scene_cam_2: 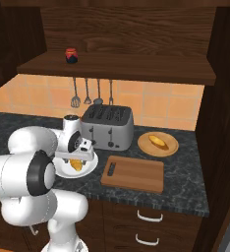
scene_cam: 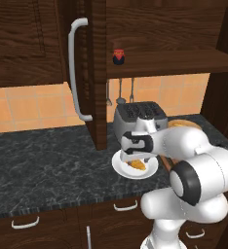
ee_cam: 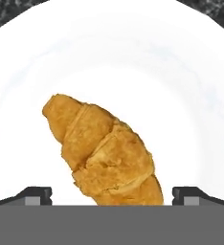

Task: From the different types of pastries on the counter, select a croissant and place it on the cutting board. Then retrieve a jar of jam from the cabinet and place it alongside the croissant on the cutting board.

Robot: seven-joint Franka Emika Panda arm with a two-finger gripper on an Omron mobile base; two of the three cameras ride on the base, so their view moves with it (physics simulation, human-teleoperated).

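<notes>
**One croissant lined up, nothing gripped yet**

Two fingertips stand wide apart at the bottom of my hand view, and the croissant (ee_cam: 102, 150) lies between them on the white plate (ee_cam: 181, 72), so my gripper (ee_cam: 112, 194) is spread and holds nothing. I have the hand low over the plate (scene_cam_2: 90, 165), pointing straight down, to straddle the pastry across its narrow width.

Right of the plate, the board (scene_cam_2: 132, 173) lies bare, close for the drop. Behind it sits the toaster (scene_cam_2: 107, 125), with a bun (scene_cam_2: 158, 141) on a tan plate (scene_cam_2: 170, 148). Farthest, the jam jar (scene_cam_2: 71, 55) waits on the shelf of the cabinet (scene_cam: 94, 73), whose door stands swung out.
</notes>
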